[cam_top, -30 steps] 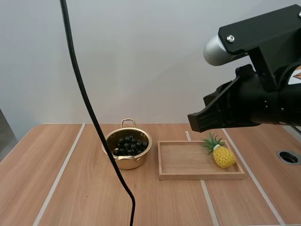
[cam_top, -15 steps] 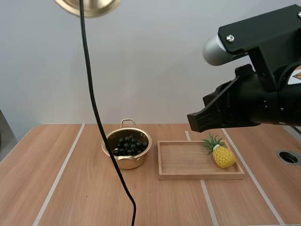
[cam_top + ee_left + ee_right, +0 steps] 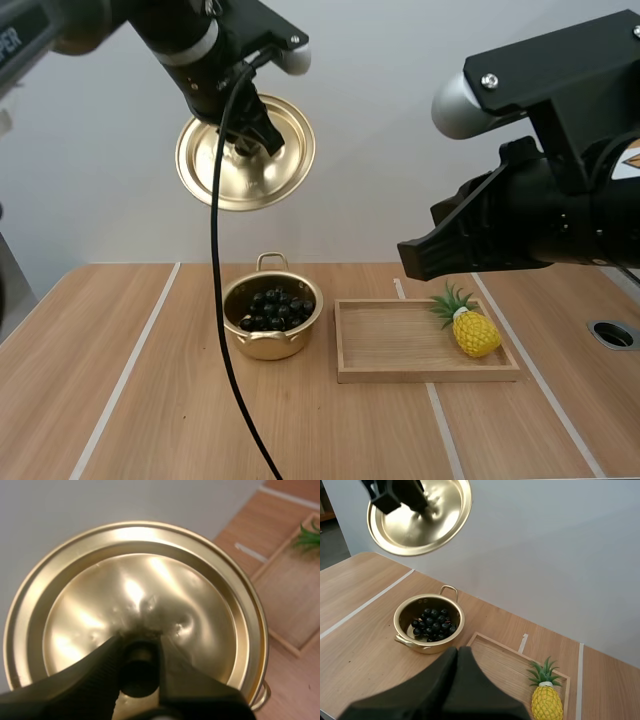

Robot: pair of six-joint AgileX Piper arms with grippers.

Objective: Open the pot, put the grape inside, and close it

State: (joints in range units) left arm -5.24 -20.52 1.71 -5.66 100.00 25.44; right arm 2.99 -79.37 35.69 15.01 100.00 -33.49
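Observation:
A gold pot [image 3: 271,319] stands open on the table with a bunch of dark grapes [image 3: 275,308] inside it. High above it my left gripper [image 3: 246,141] is shut on the knob of the gold lid [image 3: 245,152], which hangs tilted in the air. In the left wrist view the fingers pinch the dark knob [image 3: 138,666] against the shiny lid [image 3: 135,610]. My right gripper [image 3: 457,661] is shut on nothing, raised over the table near the tray. From there the pot [image 3: 428,623], the grapes [image 3: 432,624] and the lid [image 3: 417,515] show.
A wooden tray [image 3: 425,340] lies right of the pot with a toy pineapple [image 3: 471,325] at its right end. A round hole [image 3: 614,334] sits in the table at the far right. The right arm's dark body [image 3: 540,160] hangs over the tray's right side.
The left arm has come down into the high view with the lid, from out of frame to above the pot. The right arm, pot and tray have not moved.

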